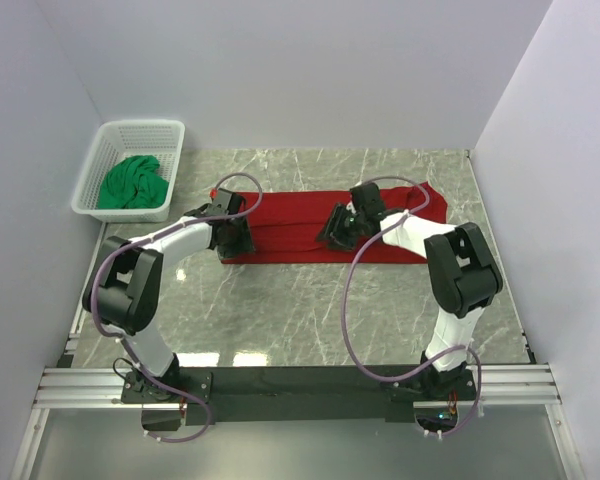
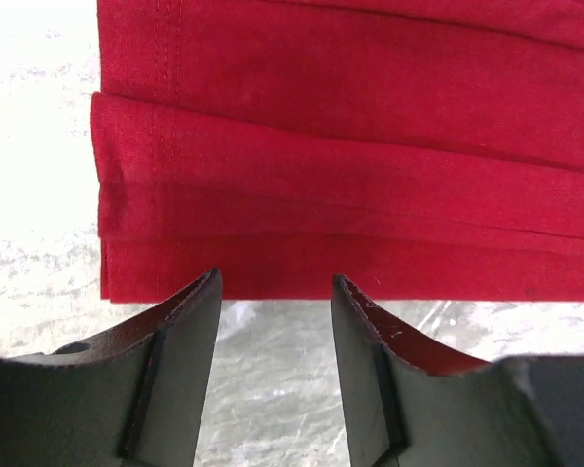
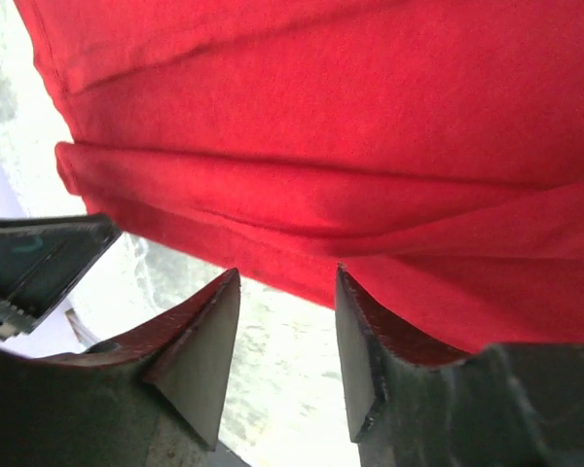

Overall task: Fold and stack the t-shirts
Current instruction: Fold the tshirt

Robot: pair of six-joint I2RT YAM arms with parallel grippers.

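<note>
The deep red t-shirt [image 1: 290, 225] lies folded into a long flat strip across the far middle of the marble table. My left gripper [image 1: 232, 240] is open and empty, low at the strip's near left corner. In the left wrist view its jaws [image 2: 275, 285] straddle the shirt's near edge [image 2: 350, 195]. My right gripper [image 1: 332, 232] is open and empty over the strip's right half. In the right wrist view its jaws [image 3: 287, 277] sit at the folded near edge [image 3: 321, 185]. The bright green t-shirt [image 1: 133, 182] lies crumpled in the basket.
The white lattice basket [image 1: 145, 123] stands at the far left, against the wall. Bare marble table [image 1: 310, 310] lies between the shirt and the arm bases. White walls close in both sides and the back. A dark piece of hardware [image 3: 29, 263] shows left of the right fingers.
</note>
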